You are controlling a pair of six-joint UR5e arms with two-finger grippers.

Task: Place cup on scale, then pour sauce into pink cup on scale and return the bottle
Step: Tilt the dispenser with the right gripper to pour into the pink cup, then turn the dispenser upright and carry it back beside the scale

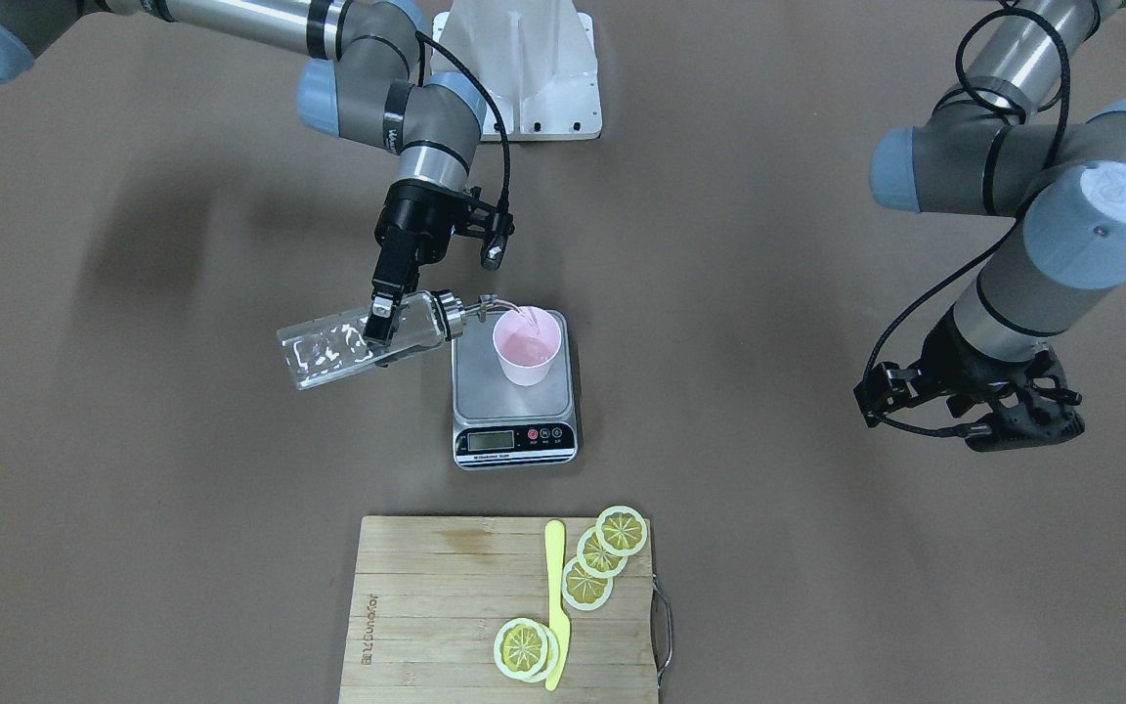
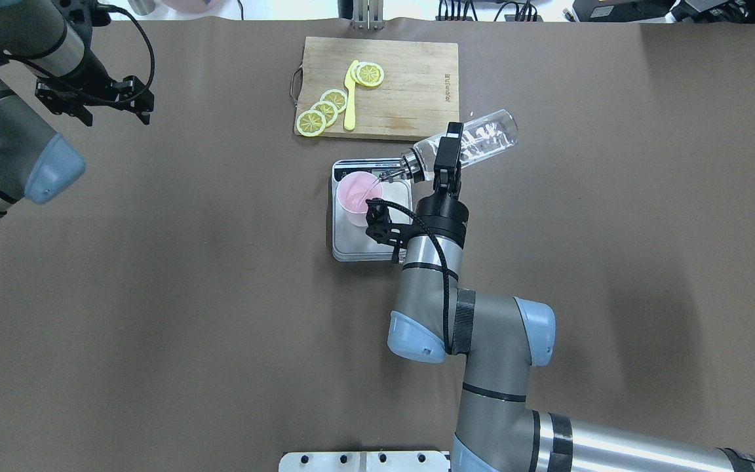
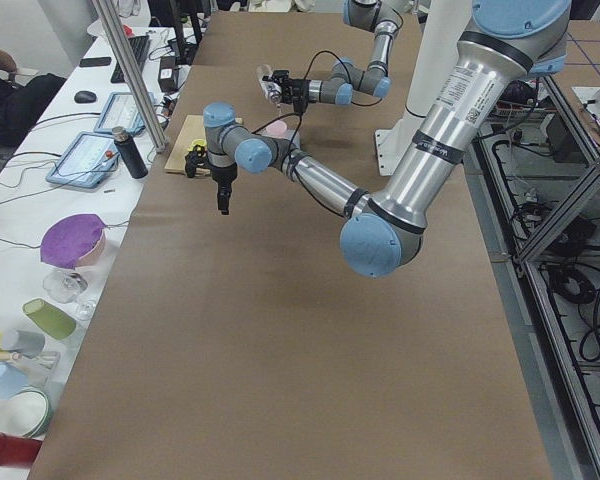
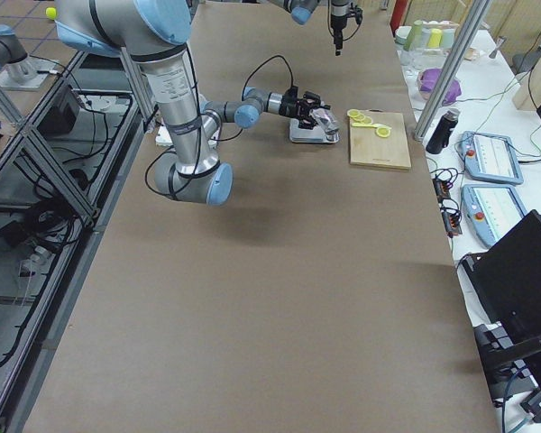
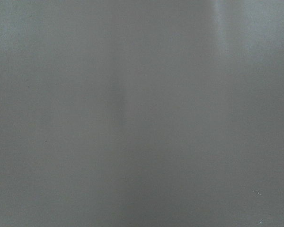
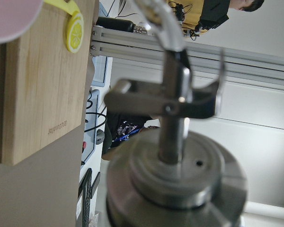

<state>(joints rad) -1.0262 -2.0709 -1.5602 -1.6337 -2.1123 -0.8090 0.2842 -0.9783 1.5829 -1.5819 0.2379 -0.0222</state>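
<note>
My right gripper point(image 1: 382, 325) is shut on the clear glass bottle point(image 1: 338, 347), held tilted almost flat with its metal pourer cap point(image 1: 451, 315) over the pink cup point(image 1: 526, 347). A thin clear stream of sauce runs from the spout into the cup. The cup stands upright on the silver platform of the scale point(image 1: 514, 440). The overhead view shows the same bottle point(image 2: 482, 141), cup point(image 2: 359, 193) and scale point(image 2: 351, 246). The right wrist view shows the cap point(image 6: 175, 170) up close. My left gripper point(image 1: 1022, 425) hangs far off to the side, its fingers open.
A wooden cutting board point(image 1: 446, 606) with lemon slices point(image 1: 602, 552) and a yellow knife point(image 1: 555, 596) lies just beyond the scale. A white mount base point(image 1: 534, 68) sits at the robot's side of the table. The left wrist view shows only brown table.
</note>
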